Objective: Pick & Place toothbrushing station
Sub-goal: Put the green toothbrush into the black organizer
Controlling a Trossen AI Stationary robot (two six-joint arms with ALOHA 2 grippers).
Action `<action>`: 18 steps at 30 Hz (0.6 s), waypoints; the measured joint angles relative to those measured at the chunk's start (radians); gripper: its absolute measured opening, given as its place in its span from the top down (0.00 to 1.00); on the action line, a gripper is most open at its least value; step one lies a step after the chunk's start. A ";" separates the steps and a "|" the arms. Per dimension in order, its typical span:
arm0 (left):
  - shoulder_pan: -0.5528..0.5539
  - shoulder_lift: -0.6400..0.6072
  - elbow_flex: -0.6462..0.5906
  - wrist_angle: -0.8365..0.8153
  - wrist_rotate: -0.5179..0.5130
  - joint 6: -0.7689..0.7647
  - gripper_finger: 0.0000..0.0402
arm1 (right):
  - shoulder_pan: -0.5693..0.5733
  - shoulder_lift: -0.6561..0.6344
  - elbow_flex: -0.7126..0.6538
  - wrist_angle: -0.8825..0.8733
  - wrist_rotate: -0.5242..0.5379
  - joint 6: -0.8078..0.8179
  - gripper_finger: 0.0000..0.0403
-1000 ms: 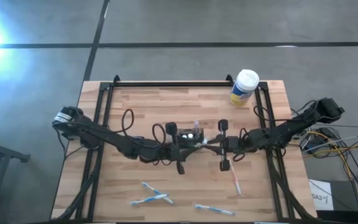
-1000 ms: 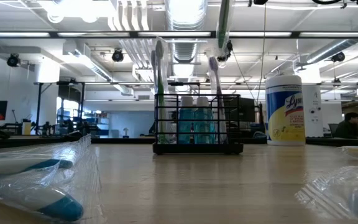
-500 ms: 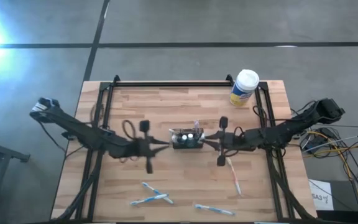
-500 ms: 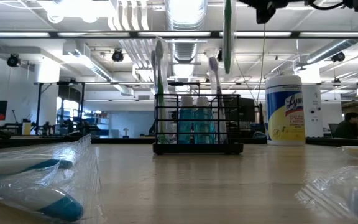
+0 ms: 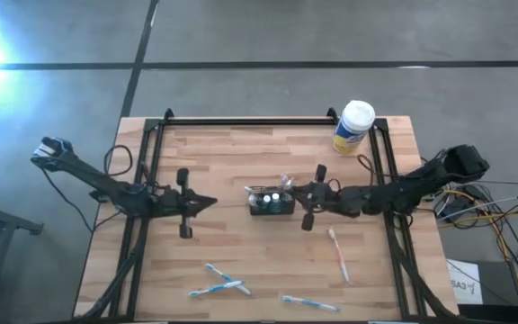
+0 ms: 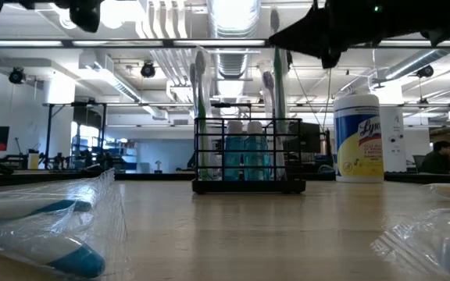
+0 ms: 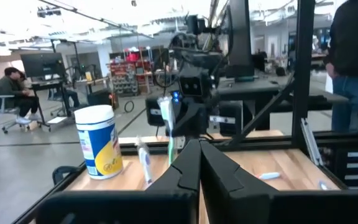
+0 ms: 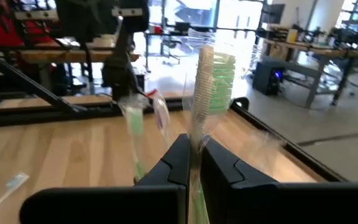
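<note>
The toothbrushing station [image 5: 271, 202], a small black wire holder, stands mid-table with toothbrushes and teal tubes upright in it; it also shows in the low view [image 6: 248, 160]. My right gripper [image 5: 297, 196] is at the station's right end, shut on a plastic-wrapped green toothbrush [image 6: 278, 94]. The brush's lower end reaches down among the station's bars; whether it sits in a slot, I cannot tell. My left gripper [image 5: 212, 203] is shut and empty, left of the station and apart from it. My right gripper pinches the wrapped green toothbrush between its two fingers just below the bristle head [image 8: 199, 127]. The fingers lie level, coming from the table's right, across the brush. The brush stands upright, head up [image 8: 216, 71], with its handle hanging below the fingers.
A yellow white-capped canister [image 5: 353, 126] stands at the far right. Wrapped toothbrushes lie on the table right of the station [image 5: 341, 256] and along the near edge [image 5: 218, 281] [image 5: 308, 302]. Black frame rails [image 5: 250, 120] run along the table's far edge and its left and right sides.
My left gripper has drawn back from the station toward the table's left edge. My right gripper has moved toward the left up to the station's right end and gone down, and the green toothbrush it holds upright has come down among the station's bars.
</note>
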 joint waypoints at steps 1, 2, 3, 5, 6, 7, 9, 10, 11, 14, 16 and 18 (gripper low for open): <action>0.000 -0.015 -0.019 0.010 0.000 0.000 0.98 | 0.001 0.019 0.001 0.008 0.012 0.013 0.97; 0.000 -0.030 -0.036 0.011 0.000 0.000 0.97 | 0.001 0.037 0.001 0.017 0.015 0.028 0.97; 0.000 -0.042 -0.050 0.009 0.000 -0.001 0.96 | 0.001 0.057 0.000 0.028 0.020 0.040 0.97; 0.000 -0.062 -0.073 0.007 0.000 -0.005 0.95 | 0.002 0.102 -0.005 0.046 0.039 0.068 0.97; 0.000 -0.070 -0.082 0.009 0.000 -0.008 0.95 | 0.002 0.126 -0.005 0.053 0.041 0.083 0.97; 0.000 -0.078 -0.089 0.008 0.000 -0.009 0.95 | 0.001 0.151 -0.007 0.064 0.043 0.093 0.97; 0.000 -0.091 -0.103 0.008 0.000 -0.009 0.96 | 0.002 0.199 -0.010 0.098 0.066 0.107 0.97; 0.000 -0.095 -0.107 0.008 0.001 -0.009 0.96 | 0.002 0.223 -0.010 0.125 0.081 0.110 0.97; 0.000 -0.098 -0.110 0.008 0.001 -0.009 0.96 | 0.002 0.243 -0.011 0.148 0.089 0.110 0.97; 0.000 -0.105 -0.112 0.008 0.001 -0.007 0.97 | 0.002 0.298 -0.012 0.217 0.099 0.106 0.97; 0.000 -0.108 -0.112 0.007 0.001 -0.007 0.98 | 0.002 0.322 -0.012 0.242 0.110 0.104 0.97; 0.000 -0.109 -0.112 0.006 0.001 -0.007 0.98 | 0.003 0.334 -0.012 0.247 0.116 0.104 0.97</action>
